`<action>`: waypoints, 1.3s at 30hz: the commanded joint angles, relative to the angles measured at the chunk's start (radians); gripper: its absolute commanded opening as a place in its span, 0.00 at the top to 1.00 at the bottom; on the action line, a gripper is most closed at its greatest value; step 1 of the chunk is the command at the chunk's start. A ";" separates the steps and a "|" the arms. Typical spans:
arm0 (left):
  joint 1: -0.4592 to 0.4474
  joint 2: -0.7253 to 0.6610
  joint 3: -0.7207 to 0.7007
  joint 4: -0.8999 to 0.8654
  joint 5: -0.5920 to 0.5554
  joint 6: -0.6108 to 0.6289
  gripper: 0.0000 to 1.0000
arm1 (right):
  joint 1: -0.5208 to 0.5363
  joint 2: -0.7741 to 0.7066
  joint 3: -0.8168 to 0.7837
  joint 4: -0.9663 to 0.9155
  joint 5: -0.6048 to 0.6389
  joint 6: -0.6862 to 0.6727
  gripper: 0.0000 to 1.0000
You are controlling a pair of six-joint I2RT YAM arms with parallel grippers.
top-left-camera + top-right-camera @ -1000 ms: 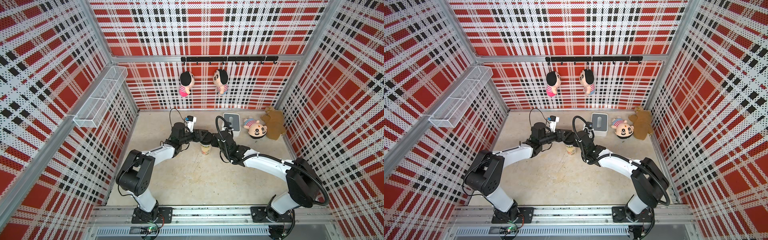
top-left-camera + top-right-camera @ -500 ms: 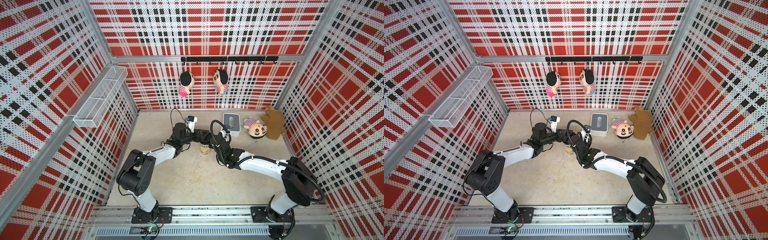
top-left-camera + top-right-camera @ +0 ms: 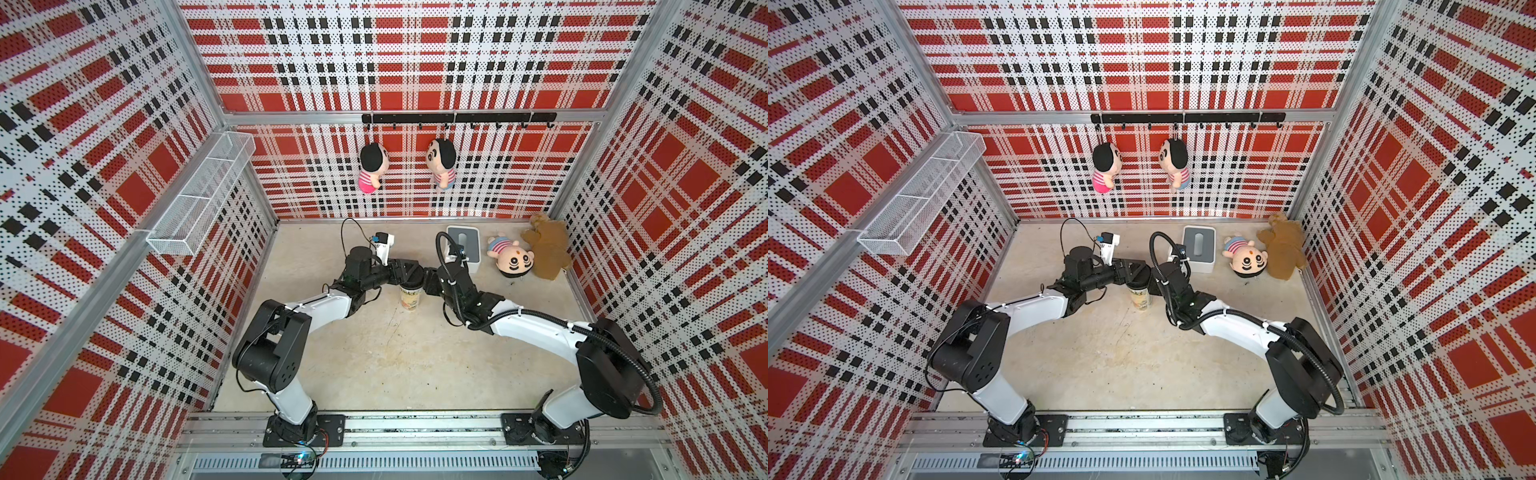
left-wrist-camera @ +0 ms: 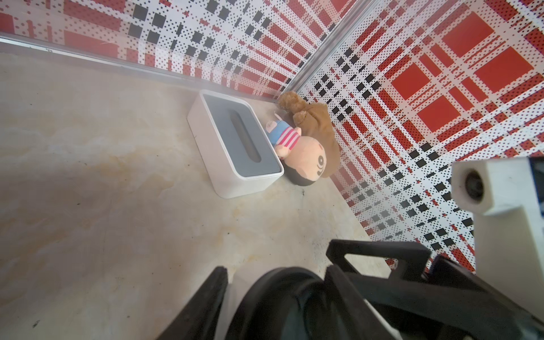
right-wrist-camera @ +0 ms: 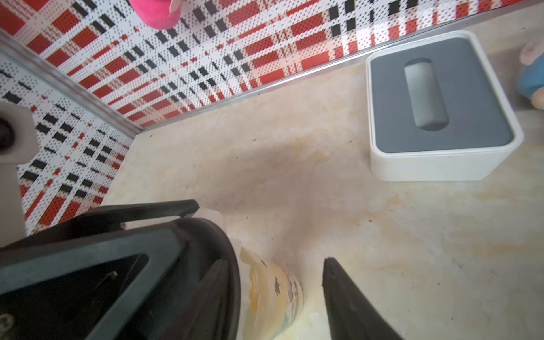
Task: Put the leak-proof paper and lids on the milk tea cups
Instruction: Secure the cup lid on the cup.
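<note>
Tapered printed paper cup [image 5: 276, 294] rim hidden under black round lid [image 4: 282, 291] clasped between left fingers [image 4: 209, 306], translucent paper [image 5: 216, 220] edge peeking out, right fingers [image 5: 344, 297] parted beside cup.

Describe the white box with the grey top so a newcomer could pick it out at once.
Look to the back wall, below the black hook rail where two dolls hang. On the floor beneath, just beyond the right arm's wrist, sits the white box, left of a doll lying on its back and a brown plush bear. It alone is hard-edged: a white rectangular shell with a grey top and one long slot.
</note>
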 commanded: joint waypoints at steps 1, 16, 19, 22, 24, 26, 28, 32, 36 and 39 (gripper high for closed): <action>-0.034 0.114 -0.108 -0.351 -0.027 0.105 0.44 | -0.054 -0.021 0.063 -0.159 -0.180 -0.068 0.42; -0.033 0.119 -0.099 -0.363 -0.030 0.106 0.45 | -0.058 -0.261 -0.235 0.073 -0.391 0.055 0.19; -0.033 0.119 -0.094 -0.363 -0.030 0.102 0.45 | -0.058 -0.298 -0.334 0.188 -0.444 0.099 0.17; -0.034 0.116 -0.094 -0.365 -0.033 0.101 0.45 | -0.058 -0.292 -0.414 0.320 -0.511 0.145 0.16; -0.034 0.117 -0.095 -0.365 -0.035 0.100 0.45 | -0.058 -0.269 -0.439 0.383 -0.549 0.169 0.17; -0.035 0.119 -0.095 -0.365 -0.037 0.099 0.45 | -0.058 -0.243 -0.458 0.443 -0.573 0.188 0.18; -0.034 0.120 -0.094 -0.365 -0.036 0.099 0.45 | -0.058 -0.214 -0.451 0.464 -0.585 0.195 0.19; -0.034 0.118 -0.094 -0.365 -0.034 0.100 0.45 | -0.062 -0.161 -0.424 0.491 -0.603 0.203 0.22; -0.034 0.121 -0.093 -0.365 -0.033 0.101 0.45 | -0.075 -0.136 -0.409 0.518 -0.615 0.214 0.24; -0.034 0.128 -0.092 -0.365 -0.030 0.104 0.45 | -0.088 -0.124 -0.399 0.538 -0.637 0.218 0.24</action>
